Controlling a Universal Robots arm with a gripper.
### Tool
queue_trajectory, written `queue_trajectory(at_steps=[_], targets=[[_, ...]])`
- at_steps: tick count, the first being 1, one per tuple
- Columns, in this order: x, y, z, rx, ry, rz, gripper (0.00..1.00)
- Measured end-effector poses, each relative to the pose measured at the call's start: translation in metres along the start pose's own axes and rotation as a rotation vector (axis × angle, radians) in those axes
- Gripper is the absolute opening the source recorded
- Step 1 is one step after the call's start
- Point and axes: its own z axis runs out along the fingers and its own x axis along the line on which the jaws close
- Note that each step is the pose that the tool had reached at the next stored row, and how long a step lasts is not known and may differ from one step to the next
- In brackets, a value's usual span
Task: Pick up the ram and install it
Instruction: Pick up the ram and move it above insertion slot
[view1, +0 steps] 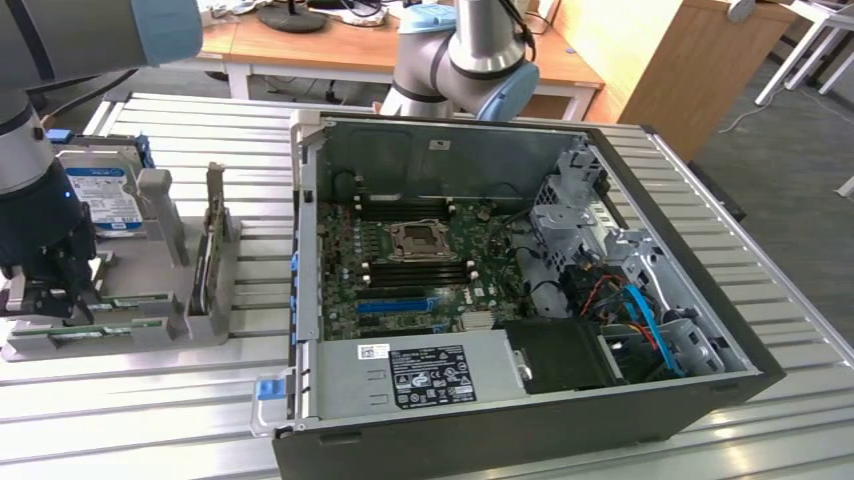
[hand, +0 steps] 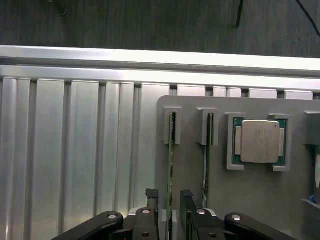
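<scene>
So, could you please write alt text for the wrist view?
The open gripper straddles one ram stick standing on edge in a grey holder on a slatted metal table; a second stick and a silver processor chip sit in neighbouring pockets.

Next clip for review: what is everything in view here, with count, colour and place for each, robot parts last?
table: one, silver, slatted, under everything
holder: one, grey, on the table at the exterior view's left
ram: two, green, on edge in the holder's slots
processor chip: one, silver, in the holder's square recess
hard drive: one, silver with blue label, standing in the holder
computer case: one, black, open, on the table
motherboard: one, green, inside the case
power supply: one, grey, labelled, inside the case
end effector: one, black, open, fingers either side of one ram
</scene>
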Motion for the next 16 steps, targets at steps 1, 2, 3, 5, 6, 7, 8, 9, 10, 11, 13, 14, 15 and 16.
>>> queue_trajectory(at_steps=[1, 2, 3, 5, 6, 7, 8, 9, 10, 11, 13, 14, 15, 16], targets=[[0.000, 0.0000, 0.0010, 0.0000, 0.0000, 0.000, 0.31], [0.000, 0.0000, 0.0020, 0.0000, 0.0000, 0.000, 0.31], [0.000, 0.0000, 0.0031, -0.0001, 0.0001, 0.000, 0.31], [0.000, 0.0000, 0.0054, 0.0000, 0.0000, 0.000, 0.31], [0.000, 0.0000, 0.0065, 0.0000, 0.0001, 0.000, 0.31], [0.000, -0.0001, 0.0076, 0.0000, 0.0000, 0.000, 0.31], [0.000, -0.0001, 0.0087, 0.0001, -0.0001, 0.000, 0.31], [0.000, 0.0000, 0.0098, 0.0000, 0.0000, 0.000, 0.31], [0.000, -0.0001, 0.0108, -0.0001, 0.0001, 0.000, 0.31], [0.000, -0.0001, 0.0118, 0.0000, 0.0000, 0.000, 0.31], [0.000, -0.0001, 0.0137, 0.0000, 0.0000, 0.000, 0.31], [0.000, -0.0001, 0.0145, 0.0000, 0.0001, 0.000, 0.31], [0.000, -0.0001, 0.0145, -0.0002, 0.0001, 0.000, 0.31], [0.000, 0.0000, 0.0145, -0.0001, 0.0001, 0.000, 0.31]])
